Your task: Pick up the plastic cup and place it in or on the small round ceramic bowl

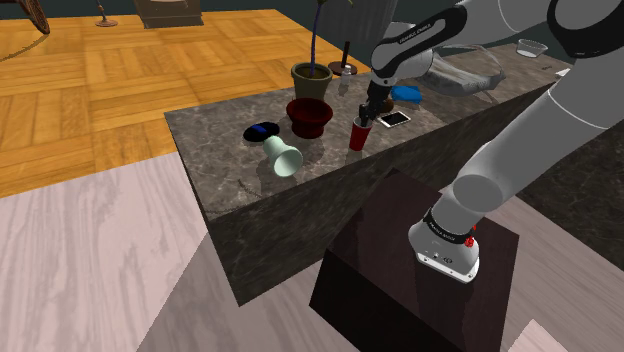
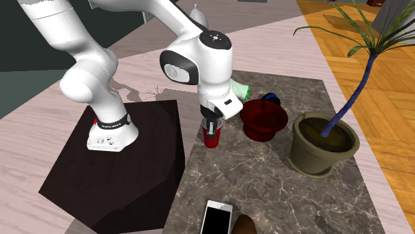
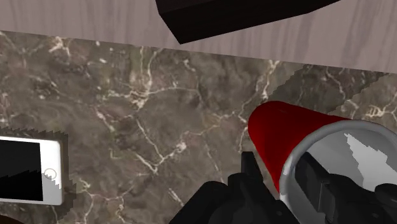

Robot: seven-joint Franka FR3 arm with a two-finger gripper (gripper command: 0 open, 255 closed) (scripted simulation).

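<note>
Looking along the gripper (image 3: 289, 184) in the wrist view, it's open around the red cup's wall. One finger sits outside the wall and the other inside, with the grey rim between them, not yet pinched.

The cup stands upright on the marble table (image 1: 230, 170), near the edge by the dark stand (image 1: 400, 260). Its base looks to be on the surface, though I can't say for sure.

The dark red bowl (image 1: 309, 117) is just beside the cup but apart from it. A potted plant (image 1: 311, 78) is right behind the bowl in the shoulder view.

A pale green vase (image 1: 283, 156) lies on its side near the bowl, and a white smartphone (image 1: 394, 119) lies flat on the cup's other side.
</note>
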